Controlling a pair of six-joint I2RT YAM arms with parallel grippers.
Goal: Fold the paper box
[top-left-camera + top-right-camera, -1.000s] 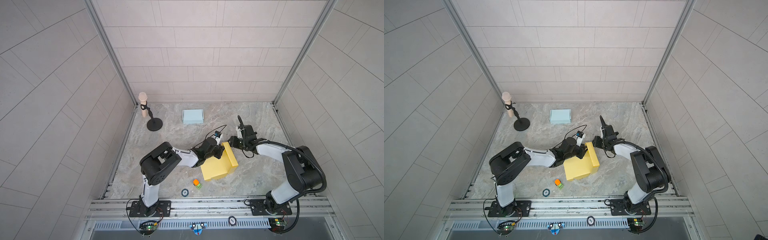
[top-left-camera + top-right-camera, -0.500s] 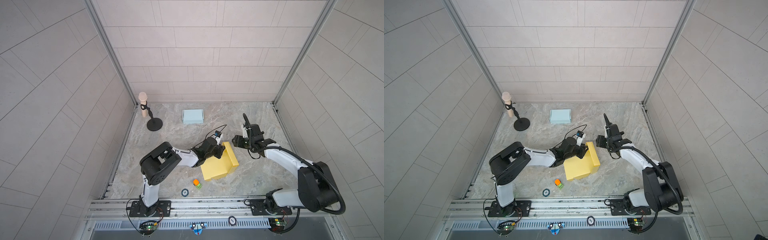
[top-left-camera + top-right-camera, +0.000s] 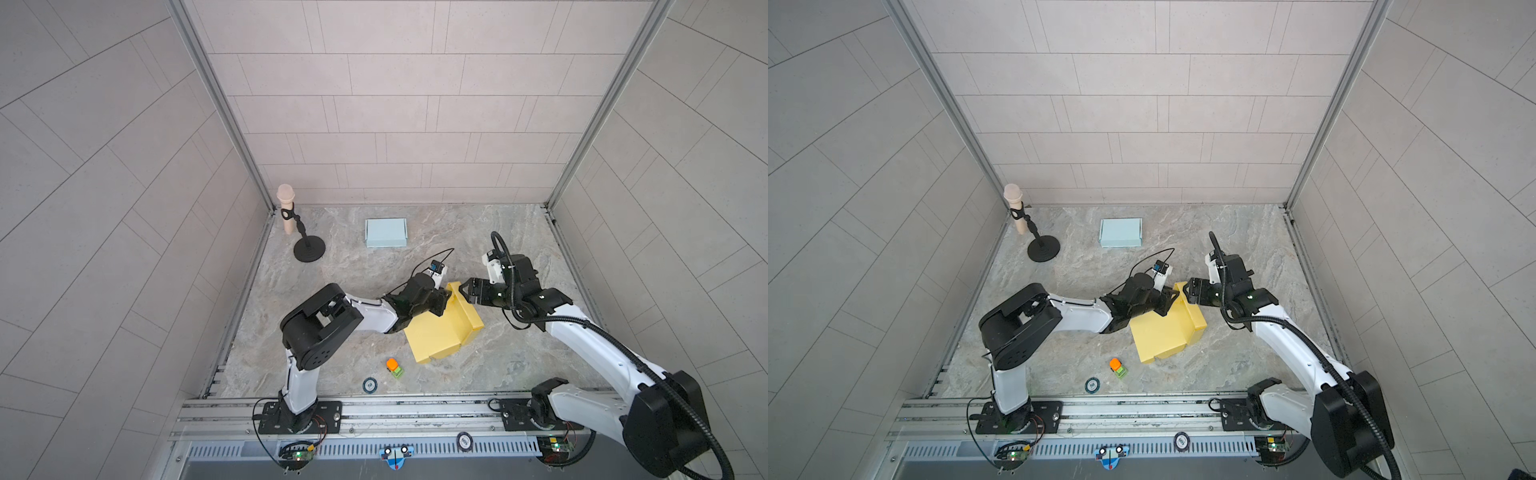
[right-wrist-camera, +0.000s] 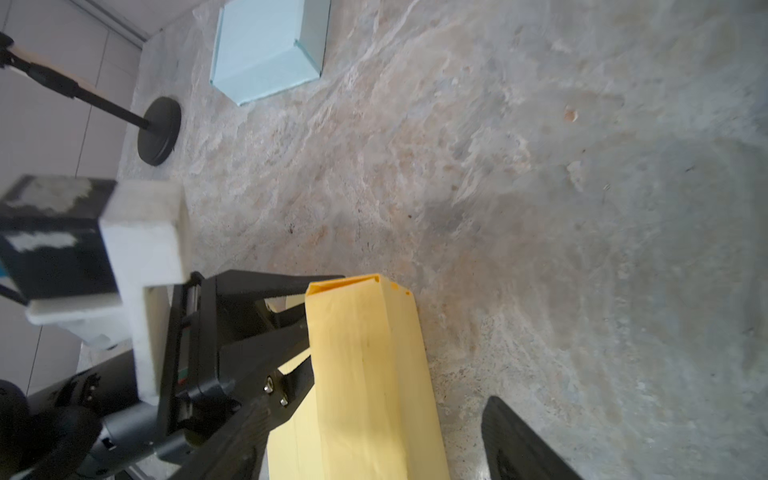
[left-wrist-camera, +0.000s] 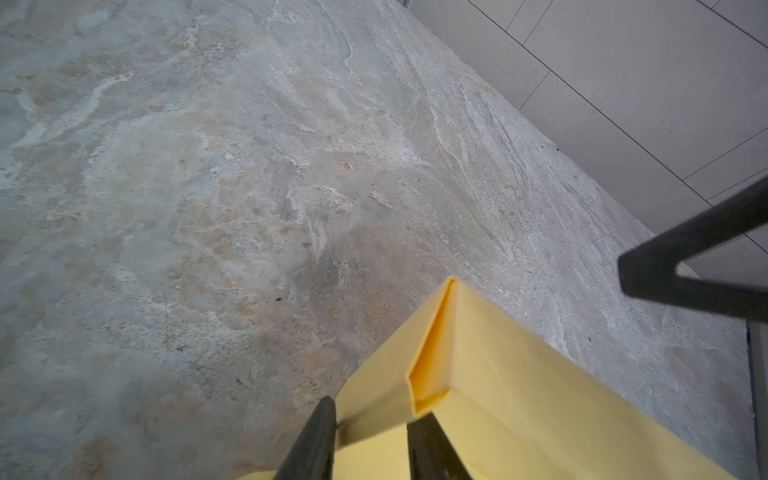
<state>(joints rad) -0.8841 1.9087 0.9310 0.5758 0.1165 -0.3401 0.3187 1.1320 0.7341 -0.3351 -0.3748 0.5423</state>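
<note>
The yellow paper box [image 3: 436, 332] [image 3: 1163, 332] lies half folded in the middle of the table, with one long wall raised along its right side. My left gripper [image 3: 442, 301] [image 3: 1169, 301] is at the box's far corner. In the left wrist view that gripper [image 5: 370, 440] is open with a side flap of the box [image 5: 540, 395] between its fingers. My right gripper [image 3: 467, 291] [image 3: 1192, 291] stands open at the far end of the raised wall. In the right wrist view the right gripper [image 4: 374, 449] has its fingers either side of the wall [image 4: 361, 353] with a gap.
A light blue folded box [image 3: 385, 232] [image 3: 1121, 232] lies at the back. A microphone stand [image 3: 308, 251] [image 3: 1043, 249] stands back left. An orange and green toy [image 3: 394, 368] and a round token [image 3: 369, 385] lie near the front rail.
My right gripper has opened and let go of the raised wall, and its elbow has swung out toward the front right. The left gripper stays in the same place.
</note>
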